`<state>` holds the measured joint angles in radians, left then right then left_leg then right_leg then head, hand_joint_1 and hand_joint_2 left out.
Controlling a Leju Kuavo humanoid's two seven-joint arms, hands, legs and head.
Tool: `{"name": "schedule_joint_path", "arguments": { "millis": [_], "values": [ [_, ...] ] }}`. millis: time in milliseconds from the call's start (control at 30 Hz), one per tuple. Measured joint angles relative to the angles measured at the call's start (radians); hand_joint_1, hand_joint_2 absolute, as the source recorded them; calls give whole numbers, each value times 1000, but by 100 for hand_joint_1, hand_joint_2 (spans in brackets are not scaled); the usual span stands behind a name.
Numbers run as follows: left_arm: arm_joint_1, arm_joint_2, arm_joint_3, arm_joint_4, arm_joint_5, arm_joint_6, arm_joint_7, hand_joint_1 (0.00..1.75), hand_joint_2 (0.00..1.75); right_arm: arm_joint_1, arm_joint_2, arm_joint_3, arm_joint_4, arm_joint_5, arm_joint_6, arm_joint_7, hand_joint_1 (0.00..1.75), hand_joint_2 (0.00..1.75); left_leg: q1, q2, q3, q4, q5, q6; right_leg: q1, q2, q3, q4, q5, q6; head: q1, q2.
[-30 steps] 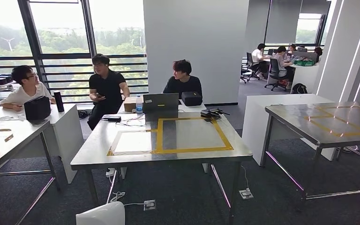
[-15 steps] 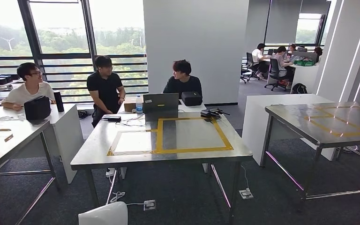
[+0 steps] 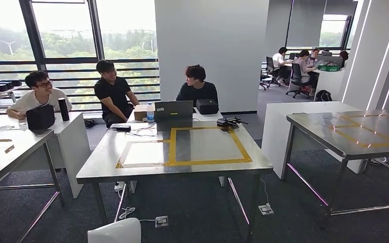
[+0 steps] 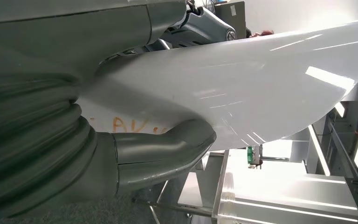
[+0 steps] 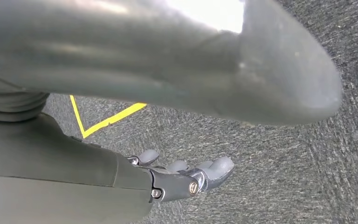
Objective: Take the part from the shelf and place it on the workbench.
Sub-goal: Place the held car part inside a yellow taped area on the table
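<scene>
The part (image 4: 242, 88) is a white, glossy, curved panel with orange writing near its held end. My left hand (image 4: 121, 158) grips it, thumb (image 4: 177, 142) pressed under its edge and darker fingers over the top. In the head view the part's white corner (image 3: 114, 232) pokes up at the bottom edge, left of centre. The steel workbench (image 3: 147, 169) stands straight ahead, some way off, with a yellow tape rectangle (image 3: 207, 144) on its top. My right hand (image 5: 182, 179) hangs over grey carpet, fingers extended and holding nothing.
A laptop (image 3: 173, 111), boxes and cables lie along the workbench's far edge, where three people (image 3: 197, 86) sit or stand. A second steel table (image 3: 354, 134) stands to the right and another table (image 3: 5, 147) to the left. A power strip (image 3: 161, 221) and cables lie on the carpet under the bench.
The white part's corner has drifted slightly right and lower at the bottom of the head view. The two people at the left have shifted their poses; the tables have not moved.
</scene>
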<state>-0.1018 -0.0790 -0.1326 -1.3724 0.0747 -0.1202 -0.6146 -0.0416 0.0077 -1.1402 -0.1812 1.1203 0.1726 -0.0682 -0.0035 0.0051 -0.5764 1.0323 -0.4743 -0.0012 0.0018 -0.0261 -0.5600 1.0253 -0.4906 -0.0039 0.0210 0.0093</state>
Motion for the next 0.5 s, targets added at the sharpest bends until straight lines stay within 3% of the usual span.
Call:
{"name": "schedule_joint_path", "arguments": {
  "millis": [500],
  "values": [
    [24,0,-9,-25,-3,-7,3,175,175,8,0,-2,0,0,-3,14,0,0,0,0,0,0,0,0,0,0,0,0,0,0,0,0]
  ]
}}
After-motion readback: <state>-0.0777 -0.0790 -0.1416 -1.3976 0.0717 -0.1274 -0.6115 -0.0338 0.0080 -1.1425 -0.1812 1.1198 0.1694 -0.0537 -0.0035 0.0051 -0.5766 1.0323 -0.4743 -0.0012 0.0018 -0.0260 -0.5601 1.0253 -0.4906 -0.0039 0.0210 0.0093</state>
